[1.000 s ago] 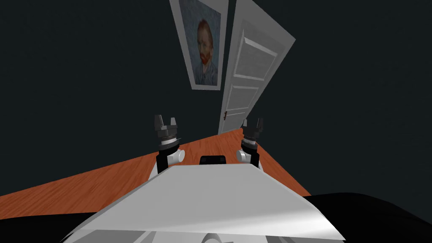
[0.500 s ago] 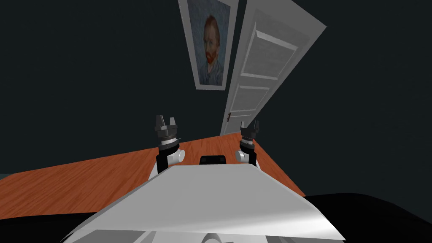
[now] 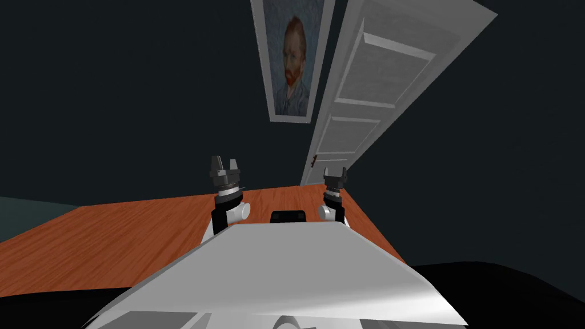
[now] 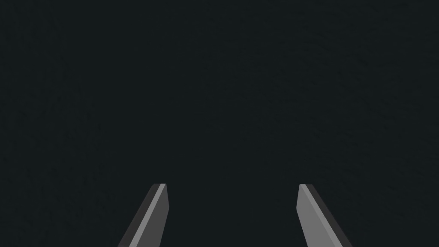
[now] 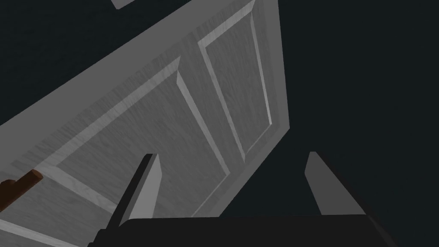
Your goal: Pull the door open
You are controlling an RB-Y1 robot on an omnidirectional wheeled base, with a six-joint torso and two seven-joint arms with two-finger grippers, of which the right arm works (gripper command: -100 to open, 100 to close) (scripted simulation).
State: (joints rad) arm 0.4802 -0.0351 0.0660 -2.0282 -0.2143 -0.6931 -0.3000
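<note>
Ahead in the dark wall, the white panelled door (image 3: 365,114) was set, apparently not yet pulled. Its small brown handle (image 5: 17,188) was found low on the door, at the edge nearest the framed portrait (image 3: 292,63). The right hand (image 5: 231,155) was held before the door and apart from it, fingers spread and aimed at the panels beside the handle, presumably so that the handle could be taken between them. The left hand (image 3: 224,163) was held farther from the door, on the portrait's side, likewise spread and judged idle.
</note>
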